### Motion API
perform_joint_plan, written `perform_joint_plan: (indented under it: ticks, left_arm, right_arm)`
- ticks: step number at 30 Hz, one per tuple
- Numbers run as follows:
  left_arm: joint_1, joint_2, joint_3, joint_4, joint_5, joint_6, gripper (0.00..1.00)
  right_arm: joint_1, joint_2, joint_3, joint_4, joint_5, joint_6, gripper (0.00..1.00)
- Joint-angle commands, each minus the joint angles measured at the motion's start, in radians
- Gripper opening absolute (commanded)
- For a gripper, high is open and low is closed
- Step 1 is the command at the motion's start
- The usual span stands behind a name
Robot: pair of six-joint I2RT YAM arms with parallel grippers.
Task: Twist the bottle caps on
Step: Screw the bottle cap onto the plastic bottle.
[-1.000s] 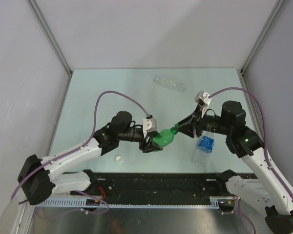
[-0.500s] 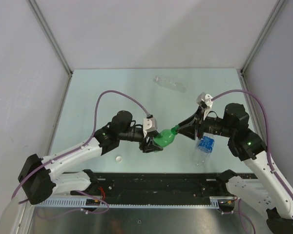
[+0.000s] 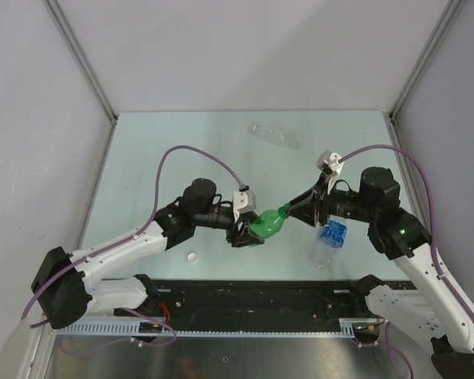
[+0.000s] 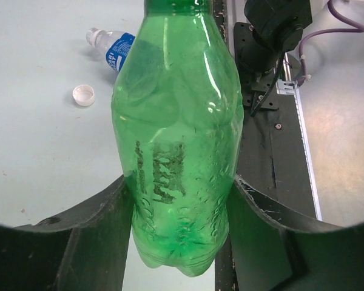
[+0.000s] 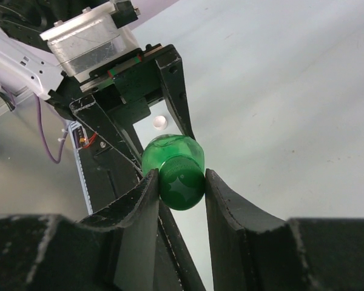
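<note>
The translucent green bottle [image 3: 268, 223] is held in the air between the two arms, neck pointing right. My left gripper [image 3: 250, 229] is shut on its lower body; in the left wrist view the bottle [image 4: 179, 121] fills the space between the fingers [image 4: 103, 230]. My right gripper [image 3: 289, 209] is shut on the green cap [image 5: 182, 183], which sits on the bottle's neck [image 5: 170, 150]. The blue-labelled bottle [image 3: 329, 241] lies on the table under the right arm. The clear unlabelled bottle [image 3: 275, 135] lies at the back. A loose white cap [image 3: 193, 257] lies near the front left.
The pale table [image 3: 158, 150] is walled by grey panels on three sides. A black rail [image 3: 253, 292] with the arm bases runs along the near edge. The left wrist view also shows the blue-labelled bottle [image 4: 112, 50] and a white cap [image 4: 84, 94] beside it.
My right wrist has shifted and turned a little at the green cap. The left arm and the green bottle have stayed almost still.
</note>
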Motion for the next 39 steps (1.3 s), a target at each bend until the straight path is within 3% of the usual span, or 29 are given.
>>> perform_joint_plan:
  ticks: [1, 20, 39]
  left_arm:
    - [0.002, -0.013, 0.046, 0.030, 0.036, -0.008, 0.00]
    - [0.002, 0.008, 0.087, 0.030, 0.086, -0.043, 0.00]
    - [0.022, 0.010, 0.134, 0.023, 0.210, -0.052, 0.00]
  right_arm:
    - [0.007, 0.019, 0.041, 0.005, 0.017, -0.014, 0.35]
    - [0.028, 0.036, 0.041, -0.011, -0.067, -0.033, 0.36]
    - [0.180, 0.126, 0.074, -0.186, 0.049, -0.156, 0.31]
